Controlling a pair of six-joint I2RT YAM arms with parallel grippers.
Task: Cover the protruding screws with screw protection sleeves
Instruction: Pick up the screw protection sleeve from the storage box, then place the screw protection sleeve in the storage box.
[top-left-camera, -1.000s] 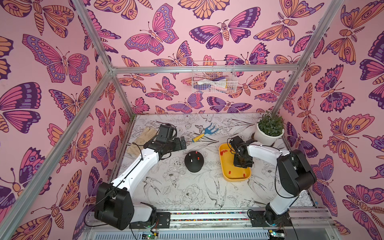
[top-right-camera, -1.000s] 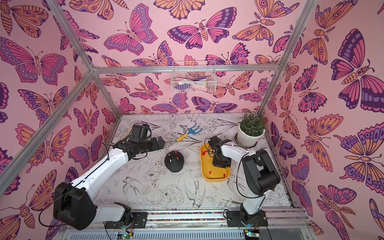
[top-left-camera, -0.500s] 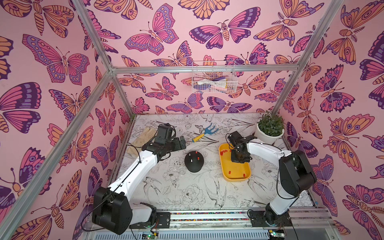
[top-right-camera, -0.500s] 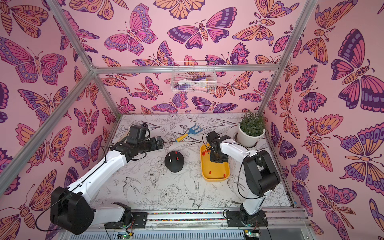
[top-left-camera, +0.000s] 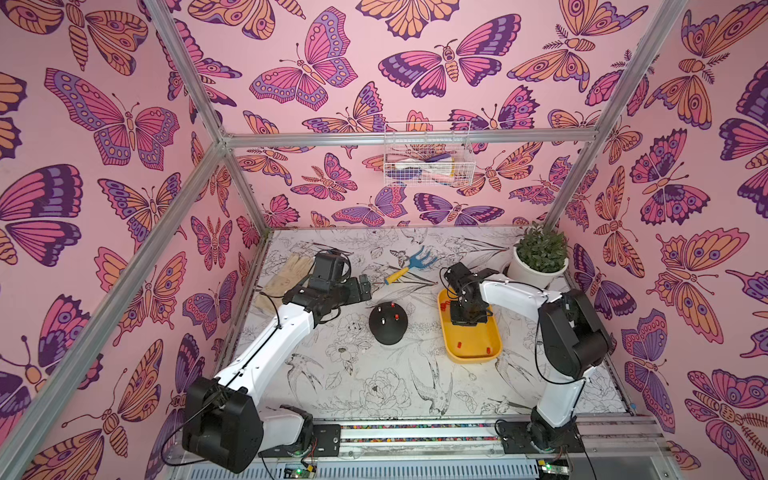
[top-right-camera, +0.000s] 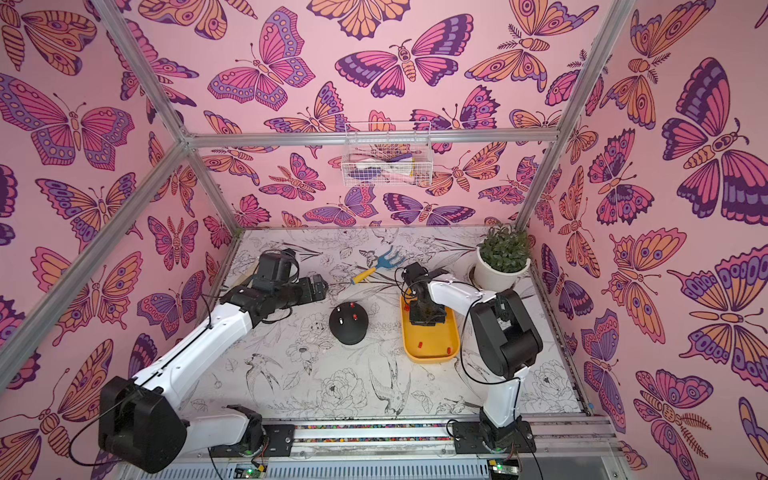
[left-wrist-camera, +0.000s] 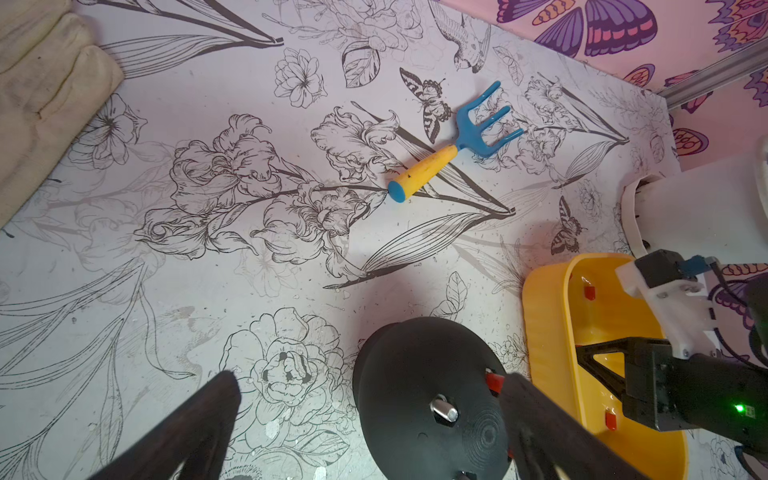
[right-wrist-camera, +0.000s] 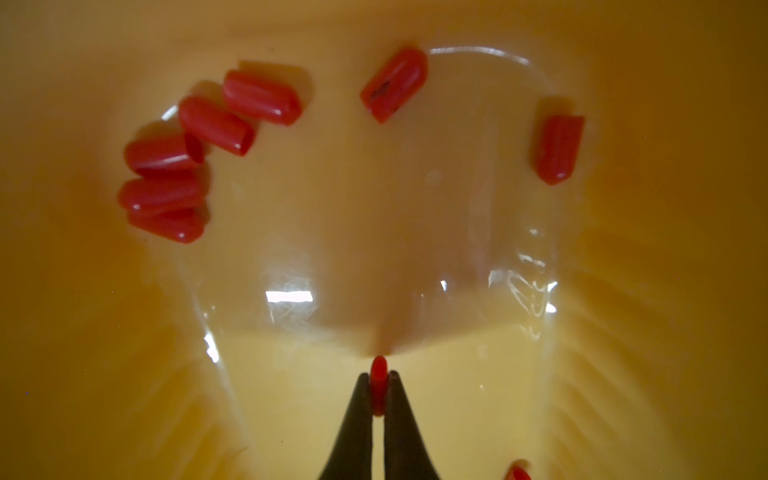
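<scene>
The flower-printed counter (top-left-camera: 374, 374) fills the lower middle in both top views. Right of centre on it lies the yellow tray (top-left-camera: 473, 353). The right fingers (right-wrist-camera: 353, 424) hang over the tray, pinched narrow on one red sleeve (right-wrist-camera: 378, 384). Loose sleeves (right-wrist-camera: 257, 97) lie across the upper part of the right wrist view. Just left of the tray stands the black dome (top-left-camera: 388, 332). The left fingers (left-wrist-camera: 199, 424) are spread wide and empty, up-left of the dome. Two red caps (top-left-camera: 397, 317) sit on the dome's top, beside two bare screws (left-wrist-camera: 444, 409).

Beyond the yellow tray's (top-left-camera: 469, 358) far end sit a potted plant (top-left-camera: 536, 262) and a blue garden fork (top-left-camera: 409, 266); a glove (top-left-camera: 286, 276) lies well apart.
</scene>
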